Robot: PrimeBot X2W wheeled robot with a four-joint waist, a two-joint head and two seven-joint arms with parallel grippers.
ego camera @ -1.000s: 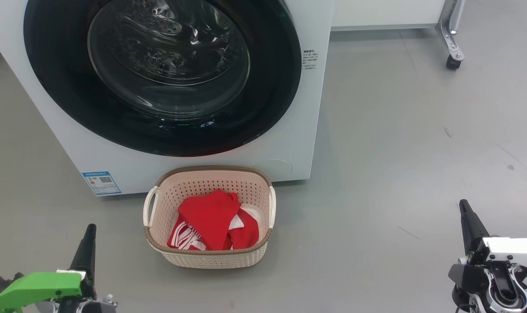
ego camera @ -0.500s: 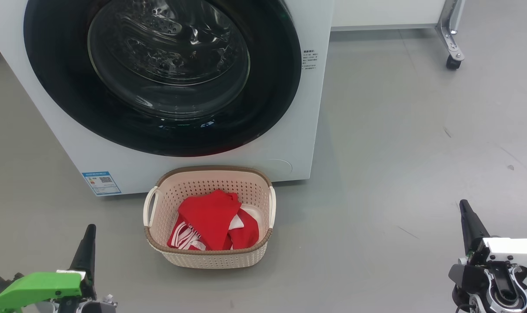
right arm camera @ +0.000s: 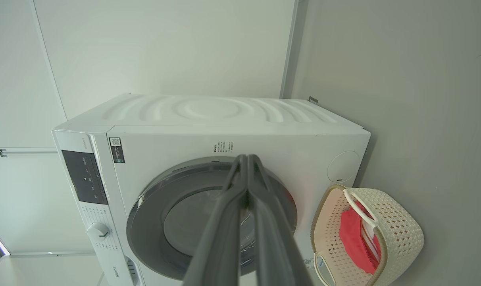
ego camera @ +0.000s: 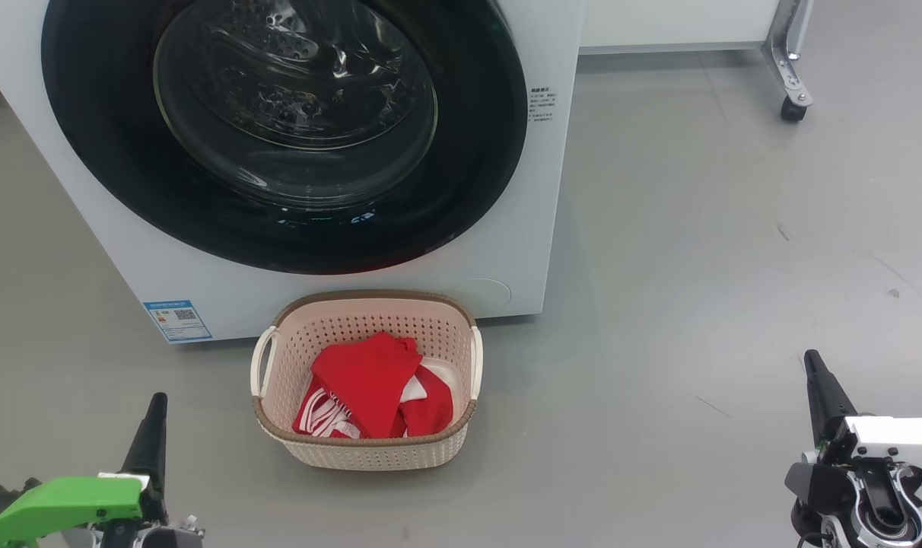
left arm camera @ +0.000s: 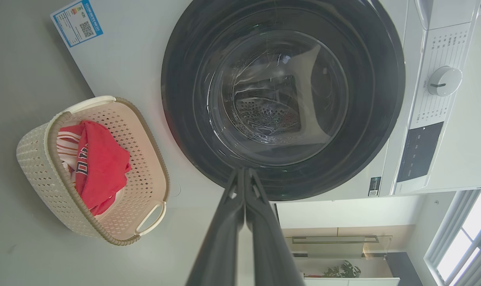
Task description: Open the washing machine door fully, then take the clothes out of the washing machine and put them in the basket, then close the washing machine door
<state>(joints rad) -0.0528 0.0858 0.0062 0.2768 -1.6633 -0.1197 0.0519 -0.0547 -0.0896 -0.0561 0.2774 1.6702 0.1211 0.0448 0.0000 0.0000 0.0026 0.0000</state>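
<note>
Left gripper (left arm camera: 243, 171): fingers pressed together, empty; washing machine door (left arm camera: 282, 99) ahead of the tips.
Right gripper (right arm camera: 246, 158): likewise pressed together, empty.
Risk: door seems latched; if it isn't, it could swing out over the basket (ego camera: 370, 294).

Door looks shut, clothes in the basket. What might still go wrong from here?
1. The washing machine door lies flush on the washing machine, but whether it latched cannot be told; it might swing open.
2. The basket stands close before the machine, ahead of the shut left gripper and right gripper; rolling forward could knock it and spill the clothes.
</note>
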